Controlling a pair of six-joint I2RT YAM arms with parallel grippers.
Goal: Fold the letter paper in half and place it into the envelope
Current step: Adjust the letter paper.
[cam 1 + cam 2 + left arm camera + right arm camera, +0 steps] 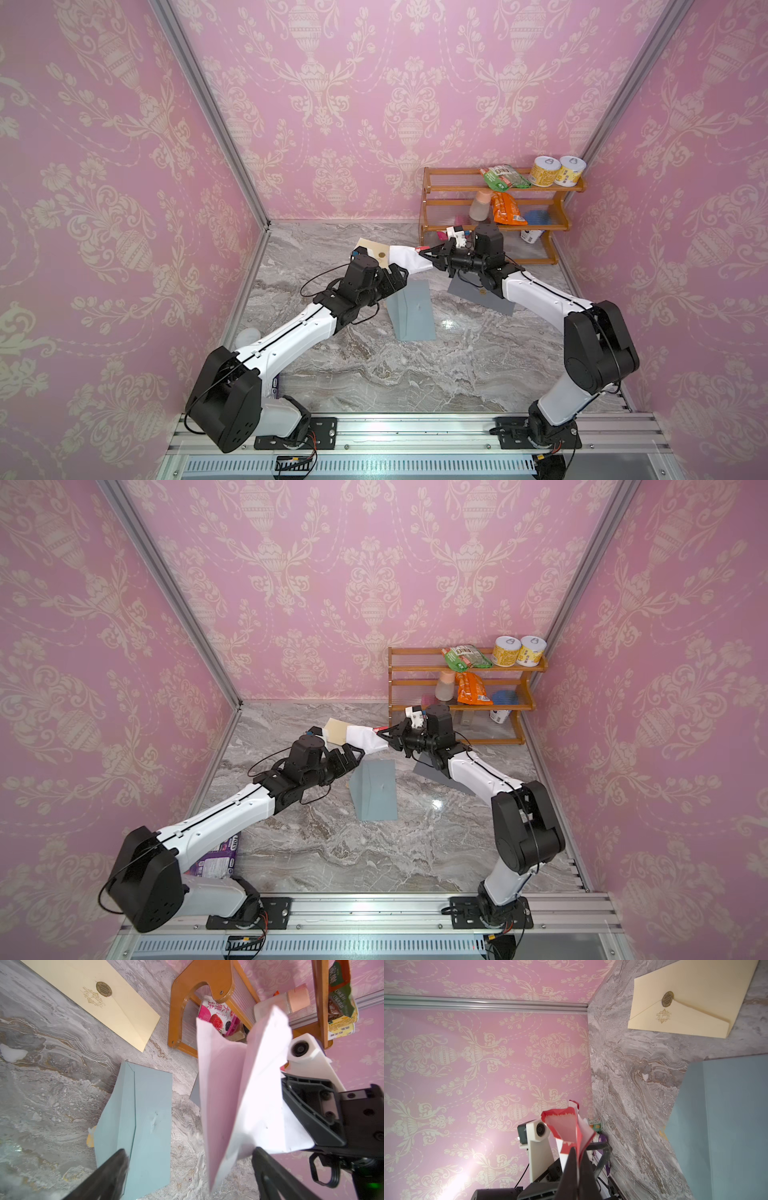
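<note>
Letter paper [409, 261] is aloft at frame centre in both top views, over the marbled counter [374, 374]. Thin white sheet, red-printed end, loosely folded.

Right claw [577, 1153] is pressed together on the red corner. Left claw [189, 1151] is spread wide around the lower edge.

Judged light, floppy, easily creased; grip near the fold.

Matte blue-grey envelope [411, 309] sits tented just below.

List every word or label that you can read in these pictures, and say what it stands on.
"大果块": pink snack pack.
"Thank You", apparently, in gold script: cream envelope.
Too small or blurred to read: gold seal, green packet, yellow cans, purple pack.
</note>
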